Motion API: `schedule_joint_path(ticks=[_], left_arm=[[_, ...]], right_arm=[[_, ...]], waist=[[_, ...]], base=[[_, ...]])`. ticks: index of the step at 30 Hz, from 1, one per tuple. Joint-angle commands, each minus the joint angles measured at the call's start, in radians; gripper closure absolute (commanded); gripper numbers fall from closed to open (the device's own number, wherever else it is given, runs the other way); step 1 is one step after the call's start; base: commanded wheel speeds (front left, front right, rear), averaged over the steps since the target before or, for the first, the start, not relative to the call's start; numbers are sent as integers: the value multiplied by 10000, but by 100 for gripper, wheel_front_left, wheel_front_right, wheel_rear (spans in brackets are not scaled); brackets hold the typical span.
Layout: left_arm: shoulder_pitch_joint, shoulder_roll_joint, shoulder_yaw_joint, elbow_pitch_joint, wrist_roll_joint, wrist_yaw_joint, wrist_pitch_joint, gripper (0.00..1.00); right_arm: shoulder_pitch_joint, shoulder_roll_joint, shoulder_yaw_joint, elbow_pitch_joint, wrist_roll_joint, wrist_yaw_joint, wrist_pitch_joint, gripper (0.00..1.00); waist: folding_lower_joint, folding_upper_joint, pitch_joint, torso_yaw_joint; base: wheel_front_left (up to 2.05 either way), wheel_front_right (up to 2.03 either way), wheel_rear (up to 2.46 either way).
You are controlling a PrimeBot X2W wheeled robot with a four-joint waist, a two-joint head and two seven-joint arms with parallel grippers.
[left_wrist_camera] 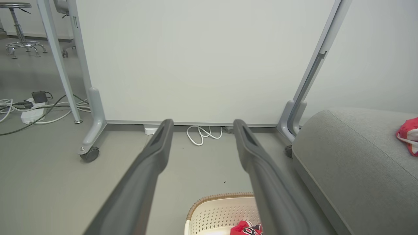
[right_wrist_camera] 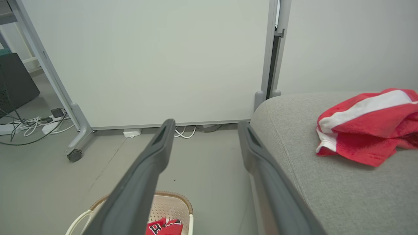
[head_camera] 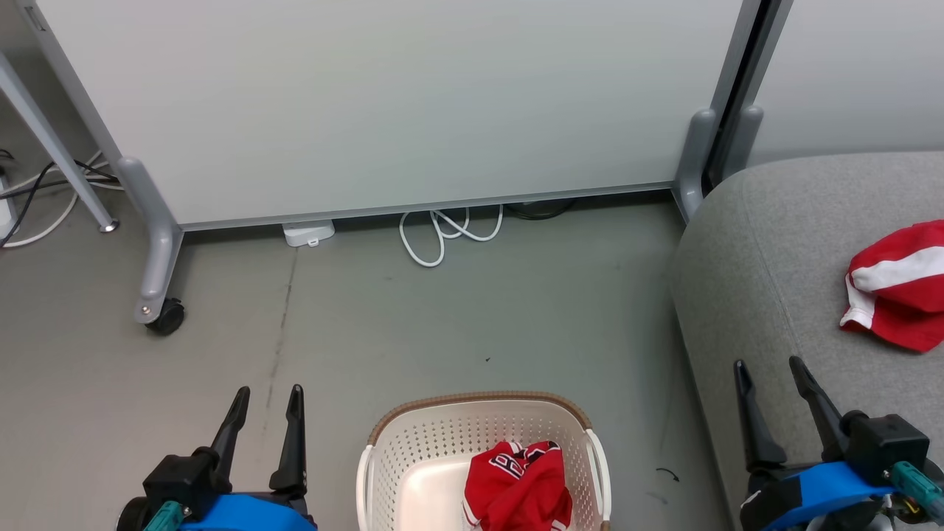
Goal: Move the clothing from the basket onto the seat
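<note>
Where the head view looks down, the basket point(head_camera: 479, 403) stands on the floor point(head_camera: 442, 332) at the bottom middle. Bunched against its right wall lies the lettered garment point(head_camera: 520, 487), and the rest of the basket's bottom that shows is bare. The striped garment point(head_camera: 896, 295) lies crumpled on the seat point(head_camera: 752, 258) at the right, well apart from the basket. The left gripper point(head_camera: 270, 392) hangs to the basket's left and the right gripper point(head_camera: 768, 365) over the seat's near edge, both spread wide with nothing between. In the left wrist view the two fingers point(left_wrist_camera: 153, 156) stand apart and empty above the floor, with the basket's brown rim and a corner of the lettered garment beside the right-hand one, and the seat beyond. In the right wrist view the fingers are likewise apart and empty. The basket sits at the bottom edge, partly behind the left-hand finger, and the striped garment rests on the seat to the right. Judging by its folds, the lettered garment is light, limp and perhaps a little slick, so it will likely sag and trail when lifted. The best hold looks to be the highest bunched fold near the heap's middle, pinched deep to catch several layers. It should then be lifted high enough that the hanging cloth passes the rim without dragging the light basket along.
</note>
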State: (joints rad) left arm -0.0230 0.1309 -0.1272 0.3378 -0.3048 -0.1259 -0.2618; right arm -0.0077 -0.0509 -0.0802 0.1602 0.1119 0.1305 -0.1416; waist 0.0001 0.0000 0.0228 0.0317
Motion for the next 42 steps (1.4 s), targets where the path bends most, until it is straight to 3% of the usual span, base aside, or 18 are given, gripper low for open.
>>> schedule_joint_path(ticks=[1, 10, 19, 30, 42], left_arm=[[25, 27, -10, -11, 36, -75, -47, 0], [-446, 94, -264, 119, 14, -75, -46, 0], [-1262, 199, -691, 728, -142, -75, -47, 0], [-2960, 414, -2043, 3143, -938, -45, -2, 0], [-4581, 888, -3545, 5228, -1432, -45, 172, 0]], right_arm=[[52, 8, 25, -62, 62, 5, -15, 0], [-375, 6, 414, -230, 0, 5, -26, 0], [-1135, 5, 1299, -261, 190, 5, -285, 0], [-2263, 10, 2328, -42, 644, 5, -825, 0], [-3124, 11, 3078, 105, 1185, 5, -1179, 0]], waist=[[-1, 0, 41, -18], [-1, 0, 759, -454], [-1, 0, 2286, -1641], [-1, 0, 4419, -3161], [-1, 0, 6336, -3888]], base=[[0, 0, 0], [0, 0, 0], [0, 0, 0], [0, 0, 0], [0, 0, 0]])
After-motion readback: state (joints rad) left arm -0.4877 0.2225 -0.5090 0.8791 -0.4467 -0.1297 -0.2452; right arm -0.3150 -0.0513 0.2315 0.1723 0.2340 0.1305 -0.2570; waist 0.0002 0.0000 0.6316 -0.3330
